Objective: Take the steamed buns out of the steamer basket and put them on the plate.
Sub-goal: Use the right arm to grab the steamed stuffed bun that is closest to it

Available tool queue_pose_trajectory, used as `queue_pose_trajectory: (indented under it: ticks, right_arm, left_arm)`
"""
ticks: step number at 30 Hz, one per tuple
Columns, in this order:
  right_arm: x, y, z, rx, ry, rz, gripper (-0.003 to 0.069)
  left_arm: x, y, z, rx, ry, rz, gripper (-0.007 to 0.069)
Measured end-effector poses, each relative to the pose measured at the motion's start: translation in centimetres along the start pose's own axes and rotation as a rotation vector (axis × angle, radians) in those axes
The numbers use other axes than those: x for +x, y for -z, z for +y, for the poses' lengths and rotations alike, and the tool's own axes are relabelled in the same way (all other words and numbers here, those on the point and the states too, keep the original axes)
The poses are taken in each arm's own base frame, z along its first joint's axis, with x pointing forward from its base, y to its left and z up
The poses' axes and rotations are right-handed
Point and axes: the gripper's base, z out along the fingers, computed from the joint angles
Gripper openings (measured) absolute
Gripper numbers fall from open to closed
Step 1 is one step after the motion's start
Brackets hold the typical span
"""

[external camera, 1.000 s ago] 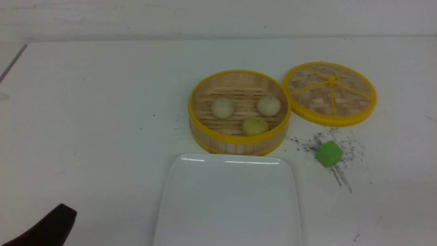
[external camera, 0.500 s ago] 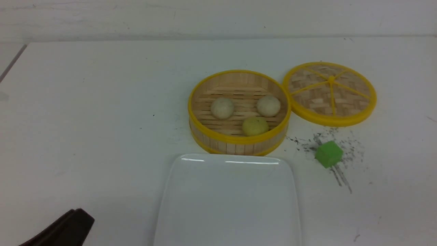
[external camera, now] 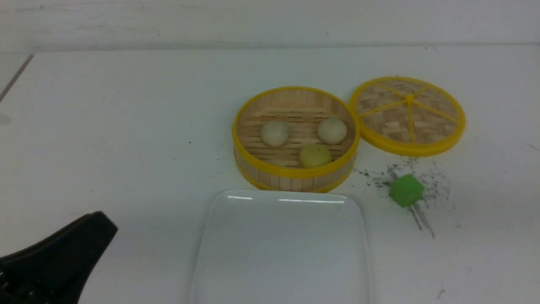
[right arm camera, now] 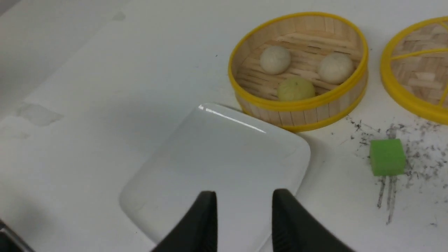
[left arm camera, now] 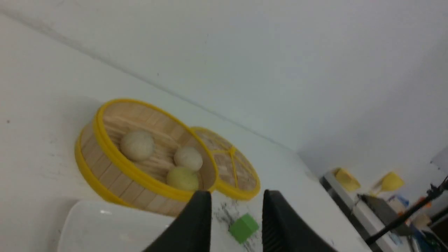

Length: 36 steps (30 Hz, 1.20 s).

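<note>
The steamer basket [external camera: 295, 172] stands open mid-table with three steamed buns on its slatted floor: two speckled beige ones [external camera: 274, 134] [external camera: 332, 131] and a pale yellow one [external camera: 315, 156] nearest the front wall. Just in front of it lies the white plate [external camera: 280, 249], with nothing on it. My left gripper [left arm camera: 237, 197] hovers high at the near left, left of the plate, open and empty; in the front view it [external camera: 101, 226] shows as a black wedge. My right gripper [right arm camera: 245, 196] is open and empty above the plate [right arm camera: 217, 154], out of the front view.
The woven lid with yellow spokes [external camera: 408, 115] lies flat, touching the basket's right side. A green cube [external camera: 406, 190] sits right of the plate among dark smudges on the table. The table's back edge meets a white wall.
My left gripper has come up and forward from the lower left corner of the front view, showing larger now. Basket, buns, plate and cube have not moved.
</note>
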Motion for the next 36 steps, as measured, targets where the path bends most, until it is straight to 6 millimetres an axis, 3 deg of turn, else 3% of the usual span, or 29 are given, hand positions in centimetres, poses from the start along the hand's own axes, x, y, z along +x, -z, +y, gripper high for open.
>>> queue_pose_trajectory:
  ticks: [6,13,17,22,25,31,36]
  right_arm:
    - [-2.1,-2.1,-1.1,-0.047,-0.043,0.146,0.0243]
    - [-2.9,-2.7,-1.0,-0.109,-0.016,0.222,0.0253]
    - [-3.8,-3.5,-1.7,-0.108,-0.006,0.276,0.0321]
    - [-5.3,-4.9,-2.8,-0.099,0.036,0.286,0.0476]
    - [-6.0,-5.3,-3.2,-0.098,0.087,0.271,0.0521]
    - [-6.7,-7.0,-4.2,-0.11,0.087,0.267,0.0515]
    - [-7.1,-8.6,-5.1,-0.142,0.095,0.256,0.0493]
  left_arm:
    - [-1.8,-2.9,-0.2,-0.001,-0.075,0.167,0.024]
    - [-3.4,-4.5,-0.3,0.01,-0.165,0.199,0.024]
    - [-3.8,-4.9,-0.4,0.013,-0.183,0.202,0.024]
    - [-3.9,-5.0,-0.4,0.021,-0.227,0.197,0.0244]
    - [-3.9,-5.3,-0.3,0.028,-0.203,0.198,0.0268]
    - [-4.5,-6.8,0.1,0.035,-0.169,0.244,0.0377]
    - [-5.8,-8.2,-0.3,0.067,-0.178,0.269,0.0407]
